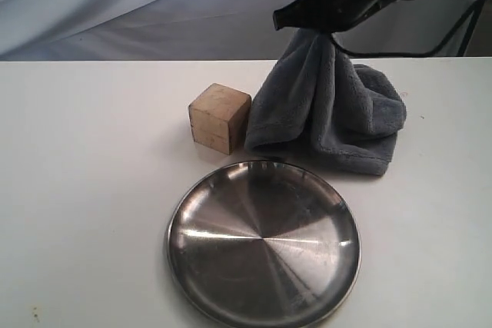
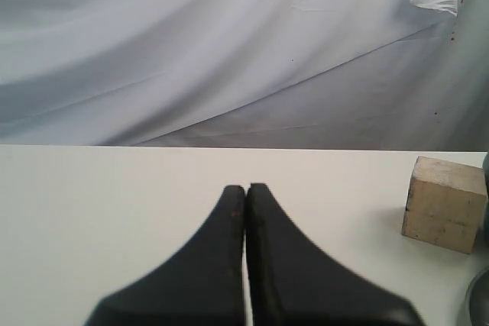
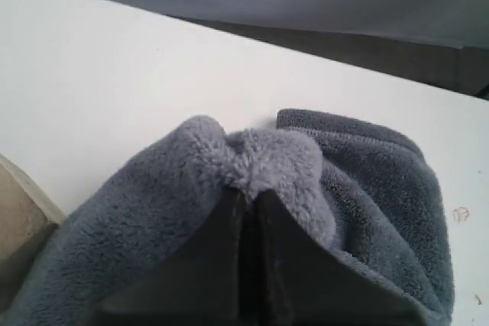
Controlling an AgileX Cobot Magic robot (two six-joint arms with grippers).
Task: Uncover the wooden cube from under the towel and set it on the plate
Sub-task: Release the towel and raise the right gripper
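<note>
The plate [image 1: 264,243] rests on a white table [image 1: 84,213] before draped sheeting [image 1: 115,5].

The right gripper [image 1: 327,27] pinches a peak of the grey towel [image 1: 338,113], whose lower folds rest on the white table [image 1: 92,159]. The wooden cube [image 1: 220,117] sits uncovered at the towel's left edge, behind the steel plate [image 1: 261,243].

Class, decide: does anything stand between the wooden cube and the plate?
Nothing visible does. The wooden cube stands uncovered, only bare table separating it from the plate; the right gripper holds the towel beside it.
</note>
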